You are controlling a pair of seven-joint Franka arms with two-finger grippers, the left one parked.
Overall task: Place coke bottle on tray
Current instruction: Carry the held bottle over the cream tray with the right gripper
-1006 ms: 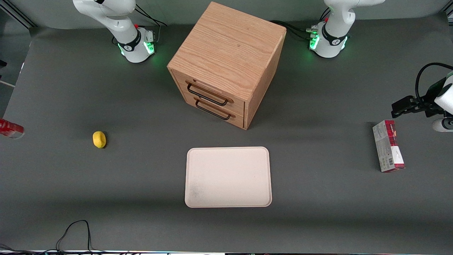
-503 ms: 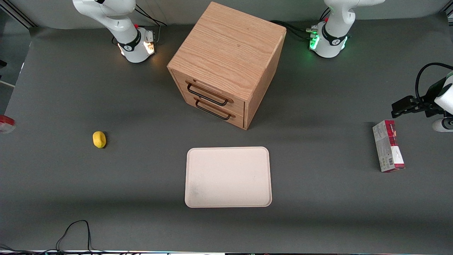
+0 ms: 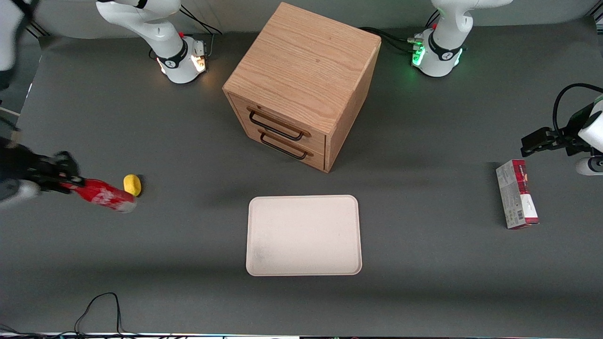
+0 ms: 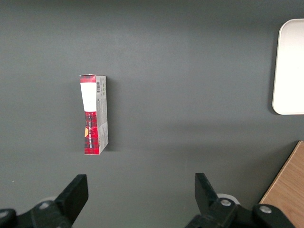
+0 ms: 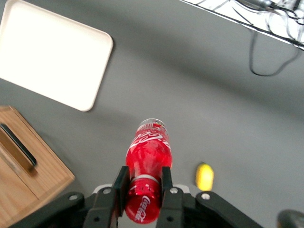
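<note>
Grey table (image 3: 424, 282) | tray (image 3: 304, 235) bare | gripper (image 5: 144, 183) jaws clamp coke bottle (image 5: 148, 164), w/ lemon (image 3: 132, 185) beside

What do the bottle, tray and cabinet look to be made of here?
Bottle, held by the pincer above the table near the lemon: glossy clear plastic, probably; see-through base. Tray: matte cream, plastic perhaps. Cabinet: wood, grain visible.

The right arm (image 3: 155, 28) is glossy white with black joint rings and amber base lights; its gripper (image 5: 142, 187) has black fingers (image 5: 119, 184) with silver screws.
</note>
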